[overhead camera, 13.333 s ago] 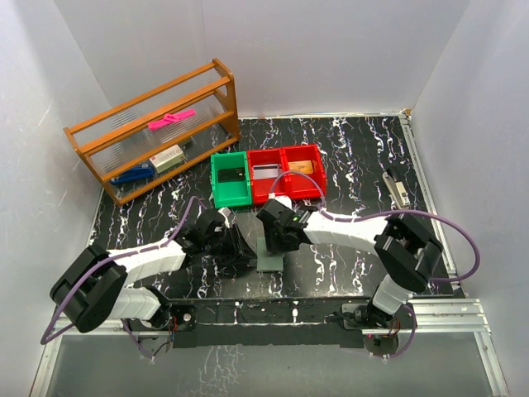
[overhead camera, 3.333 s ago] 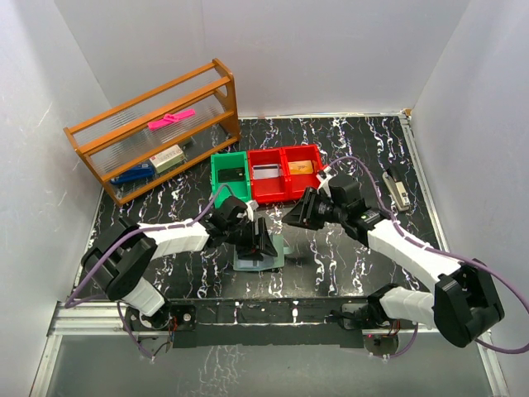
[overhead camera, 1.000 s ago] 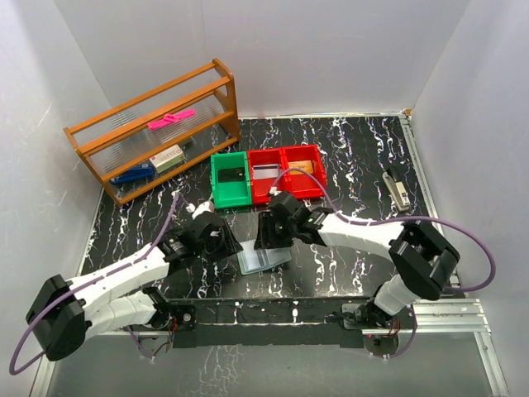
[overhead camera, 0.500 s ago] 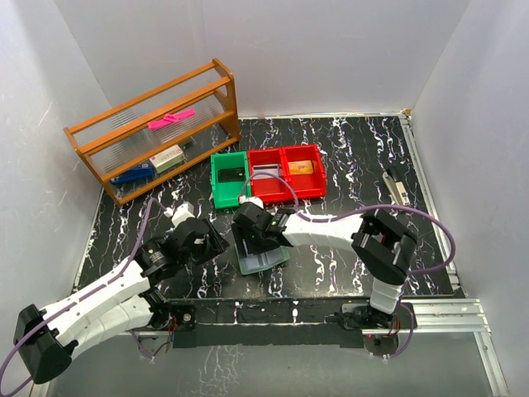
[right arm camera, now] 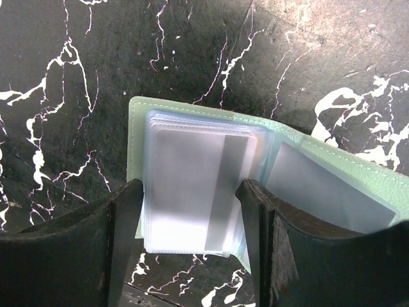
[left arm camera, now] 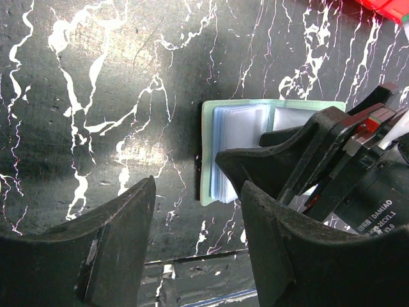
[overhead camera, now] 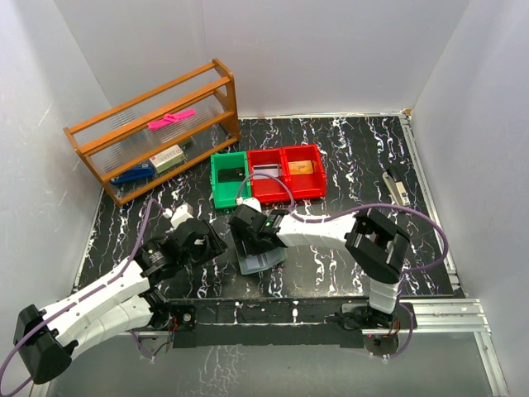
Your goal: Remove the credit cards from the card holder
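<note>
Directly under right claw lies the card holder

White walls close in the counter at the back and on both sides, plain and evenly lit. The counter top is black, veined with white like marble, and glossy enough to catch pale glare (plainest in the left wrist view). A wooden rack with ribbed clear panels stands near the far left corner, set at an angle to the back wall. An aluminium rail runs along the near edge at the right.
</note>
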You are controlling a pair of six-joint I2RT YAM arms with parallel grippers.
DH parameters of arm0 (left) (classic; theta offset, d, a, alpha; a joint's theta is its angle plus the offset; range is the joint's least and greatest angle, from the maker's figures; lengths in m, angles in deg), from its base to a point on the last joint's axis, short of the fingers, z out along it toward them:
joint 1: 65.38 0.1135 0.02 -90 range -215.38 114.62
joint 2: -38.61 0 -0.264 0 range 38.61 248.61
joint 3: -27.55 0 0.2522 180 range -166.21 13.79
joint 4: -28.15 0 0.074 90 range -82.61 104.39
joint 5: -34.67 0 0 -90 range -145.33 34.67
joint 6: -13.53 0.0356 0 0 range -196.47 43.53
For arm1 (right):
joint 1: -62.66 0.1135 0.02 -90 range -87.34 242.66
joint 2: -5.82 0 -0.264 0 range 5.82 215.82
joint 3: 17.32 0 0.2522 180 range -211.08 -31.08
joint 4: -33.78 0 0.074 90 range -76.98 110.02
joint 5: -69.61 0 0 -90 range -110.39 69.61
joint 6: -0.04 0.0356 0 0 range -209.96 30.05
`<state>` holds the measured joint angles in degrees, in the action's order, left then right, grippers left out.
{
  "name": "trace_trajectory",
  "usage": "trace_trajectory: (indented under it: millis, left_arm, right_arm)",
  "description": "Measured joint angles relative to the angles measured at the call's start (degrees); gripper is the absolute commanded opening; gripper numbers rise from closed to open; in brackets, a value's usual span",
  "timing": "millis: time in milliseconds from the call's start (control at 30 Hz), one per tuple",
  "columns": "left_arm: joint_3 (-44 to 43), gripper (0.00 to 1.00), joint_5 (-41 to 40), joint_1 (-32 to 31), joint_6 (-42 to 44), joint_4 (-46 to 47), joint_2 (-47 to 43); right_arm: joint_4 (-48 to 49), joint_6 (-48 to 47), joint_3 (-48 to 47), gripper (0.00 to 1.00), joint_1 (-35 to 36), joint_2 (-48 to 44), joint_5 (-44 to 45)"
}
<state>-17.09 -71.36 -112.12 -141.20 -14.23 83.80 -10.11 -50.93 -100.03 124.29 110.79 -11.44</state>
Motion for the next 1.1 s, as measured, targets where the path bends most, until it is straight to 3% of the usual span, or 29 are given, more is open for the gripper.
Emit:
trace_trajectory:
  millis: [667, 1100]
  left_arm:
    - [0.0, 0.55, 4.9, 0.0, 2.6, 5.2, 4.4]
    - [9.4, 0.48, 16.6, 0.0, 2.0, 22.9, 6.4]
  right_arm:
    - [12.0, 2.0, 10.3, 0.50, -6.4, -5.9, -12.2]
    - [17.6, 3.7, 14.5, 0.49, -9.6, -7.8, -18.3]
